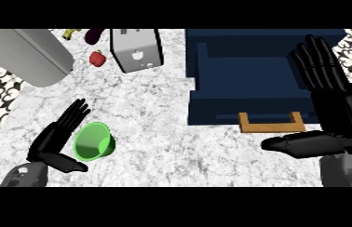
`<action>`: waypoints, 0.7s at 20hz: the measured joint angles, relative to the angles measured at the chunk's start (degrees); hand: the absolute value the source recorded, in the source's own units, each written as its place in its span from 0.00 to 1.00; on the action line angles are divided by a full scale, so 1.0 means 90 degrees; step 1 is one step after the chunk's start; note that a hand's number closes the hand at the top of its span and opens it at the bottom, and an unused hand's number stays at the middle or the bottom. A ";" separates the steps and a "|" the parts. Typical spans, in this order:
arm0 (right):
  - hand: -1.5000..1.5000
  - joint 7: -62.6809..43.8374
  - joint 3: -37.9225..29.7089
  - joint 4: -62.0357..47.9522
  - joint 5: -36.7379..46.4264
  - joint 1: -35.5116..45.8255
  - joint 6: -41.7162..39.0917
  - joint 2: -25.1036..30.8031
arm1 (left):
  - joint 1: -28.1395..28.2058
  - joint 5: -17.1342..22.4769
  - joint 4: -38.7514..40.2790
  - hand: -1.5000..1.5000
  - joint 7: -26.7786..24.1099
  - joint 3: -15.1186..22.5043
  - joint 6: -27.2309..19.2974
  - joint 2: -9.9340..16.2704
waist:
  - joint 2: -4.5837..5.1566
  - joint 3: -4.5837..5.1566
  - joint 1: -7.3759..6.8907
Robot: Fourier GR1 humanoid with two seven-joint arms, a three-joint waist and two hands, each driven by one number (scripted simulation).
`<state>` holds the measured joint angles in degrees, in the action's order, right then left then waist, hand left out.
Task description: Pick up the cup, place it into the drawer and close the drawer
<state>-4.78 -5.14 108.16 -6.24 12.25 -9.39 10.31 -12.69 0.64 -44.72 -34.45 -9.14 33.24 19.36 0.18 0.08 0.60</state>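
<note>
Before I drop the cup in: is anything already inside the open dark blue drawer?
The open dark blue drawer shows only bare blue floor and walls. Its right part is hidden behind the black right hand, so that part cannot be checked. The green plastic cup lies outside, on the counter.

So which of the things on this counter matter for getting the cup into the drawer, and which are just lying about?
For the job:
- green cup, on its side beside the left hand
- open blue drawer with its wooden handle
- right hand, open beside the drawer

Just lying about:
- toaster
- red fruit
- grey cylinder
- dark vegetable
</note>
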 measured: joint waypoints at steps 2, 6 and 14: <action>0.00 -0.0031 0.0023 -0.0059 0.0033 0.0104 0.0046 -0.0038 | -0.0327 -0.0213 0.0695 0.00 -0.0347 0.0016 -0.0185 0.0035 | 0.0006 0.0003 0.0013; 0.00 -0.0100 0.0069 -0.0005 0.0081 0.0172 0.0074 -0.0062 | -0.0726 -0.0529 0.1688 0.00 -0.0935 0.0080 -0.0498 0.0085 | 0.0015 0.0006 0.0039; 0.00 -0.0127 0.0010 0.0021 0.0021 0.0187 0.0023 -0.0027 | -0.1052 -0.0796 0.2692 0.00 -0.1723 0.0197 -0.0853 0.0041 | 0.0041 0.0018 0.0096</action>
<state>-5.92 -5.05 108.35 -6.05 13.93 -9.19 10.06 -22.16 -6.53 -20.49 -49.96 -7.37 25.57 19.73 0.55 0.24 1.47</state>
